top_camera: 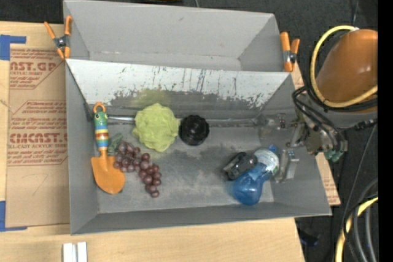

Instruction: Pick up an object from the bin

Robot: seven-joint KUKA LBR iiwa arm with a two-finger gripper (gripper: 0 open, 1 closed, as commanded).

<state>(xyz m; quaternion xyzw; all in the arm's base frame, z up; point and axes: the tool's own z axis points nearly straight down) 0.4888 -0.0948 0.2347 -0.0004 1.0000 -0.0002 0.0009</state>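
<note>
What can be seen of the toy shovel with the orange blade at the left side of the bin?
The toy shovel looks plastic: a broad orange blade and a handle banded in green, blue and orange, with an orange knob at its end. It lies flat on the floor of the bin along the left wall, blade toward the near edge and handle pointing to the back. The bunch of purple grapes lies against its right side and seems to touch the blade.
</note>
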